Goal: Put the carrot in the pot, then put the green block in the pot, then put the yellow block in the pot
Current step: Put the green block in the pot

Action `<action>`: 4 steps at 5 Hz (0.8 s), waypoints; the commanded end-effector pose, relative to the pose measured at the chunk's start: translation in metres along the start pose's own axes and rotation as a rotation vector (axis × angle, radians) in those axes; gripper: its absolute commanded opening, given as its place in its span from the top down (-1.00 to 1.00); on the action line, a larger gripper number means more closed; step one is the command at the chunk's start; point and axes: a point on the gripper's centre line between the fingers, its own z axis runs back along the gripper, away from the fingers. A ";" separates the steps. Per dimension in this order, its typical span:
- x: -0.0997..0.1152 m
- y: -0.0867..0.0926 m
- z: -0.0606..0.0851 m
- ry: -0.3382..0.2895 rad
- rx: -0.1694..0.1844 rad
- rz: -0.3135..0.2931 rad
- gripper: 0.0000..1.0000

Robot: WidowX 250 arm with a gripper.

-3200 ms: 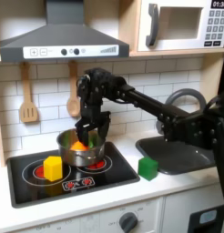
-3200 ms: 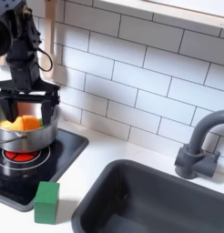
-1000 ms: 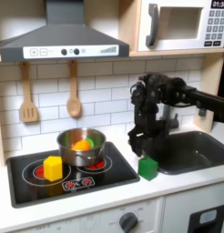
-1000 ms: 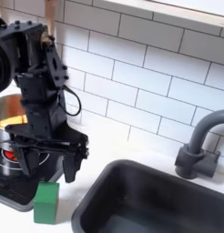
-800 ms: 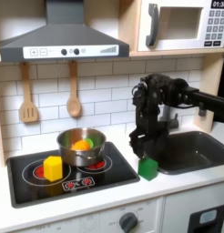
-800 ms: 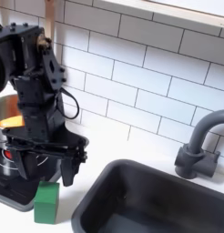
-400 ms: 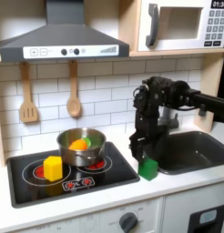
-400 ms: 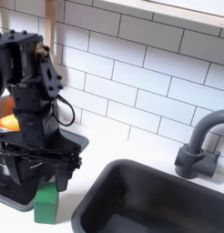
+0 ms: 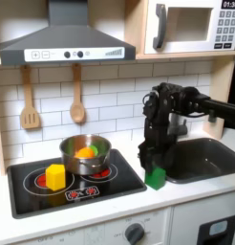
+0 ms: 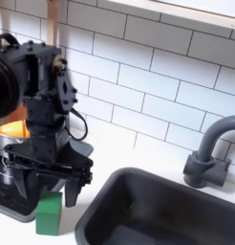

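Steel pot (image 9: pixel 84 156) holding the carrot (image 9: pixel 83 151), gripper (image 9: pixel 154 169) spread open over green block (image 9: pixel 156 179)

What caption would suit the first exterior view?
Gripper poised over the green block, carrot already in the pot.

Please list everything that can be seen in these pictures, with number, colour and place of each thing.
pot: one, steel, on the stove's right burner.
carrot: one, orange, inside the pot.
yellow block: one, on the stove, at the first exterior view's left of the pot.
green block: one, on the counter between stove and sink.
faucet: one, grey, behind the sink.
spatula and spoon: two, wooden, hanging on the tiled wall.
range hood: one, grey, above the stove.
microwave: one, top right of the first exterior view.
gripper: one, black, open, directly above the green block.
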 end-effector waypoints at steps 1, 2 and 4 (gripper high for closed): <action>0.000 0.000 -0.007 0.018 0.005 -0.001 -1.00; -0.003 0.003 -0.012 0.028 0.013 0.000 -1.00; -0.007 0.004 -0.018 0.036 0.026 -0.007 -1.00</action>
